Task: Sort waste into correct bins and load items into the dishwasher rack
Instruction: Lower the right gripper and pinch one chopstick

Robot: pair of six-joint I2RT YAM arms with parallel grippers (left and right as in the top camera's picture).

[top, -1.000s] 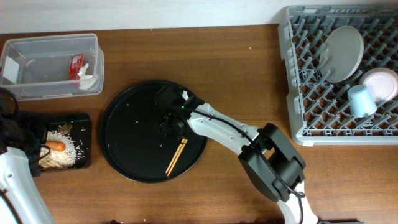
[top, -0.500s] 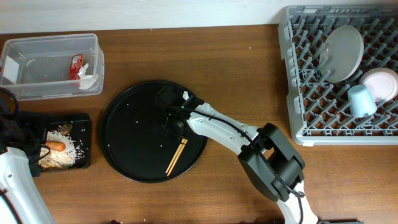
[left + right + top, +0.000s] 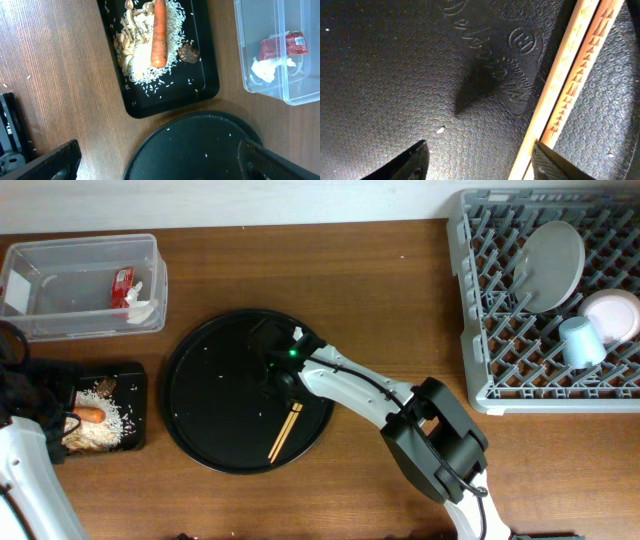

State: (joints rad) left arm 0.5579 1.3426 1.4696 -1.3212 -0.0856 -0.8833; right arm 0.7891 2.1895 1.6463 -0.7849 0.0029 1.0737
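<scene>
A pair of wooden chopsticks [image 3: 285, 430] lies on the large round black tray [image 3: 200, 415]. My right gripper [image 3: 282, 383] is open and low over this tray. In the right wrist view its fingers [image 3: 480, 162] stand apart, and the right finger is at the chopsticks [image 3: 570, 85]. The shallow black tray [image 3: 200, 95] holds rice [image 3: 150, 62], a carrot [image 3: 159, 32] and a brown lump [image 3: 189, 52]. The clear tub [image 3: 250, 60] holds the red sachet [image 3: 282, 46] and the tissue [image 3: 265, 69]. My left gripper [image 3: 160, 167] is open and empty beside the black tray.
The grey dishwasher rack [image 3: 480, 300] at the right holds the white plate [image 3: 553, 265], the blue cup [image 3: 582, 342] and the small dish [image 3: 612, 315]. A few rice grains lie scattered on the round tray. My left arm [image 3: 25, 460] is at the table's left edge.
</scene>
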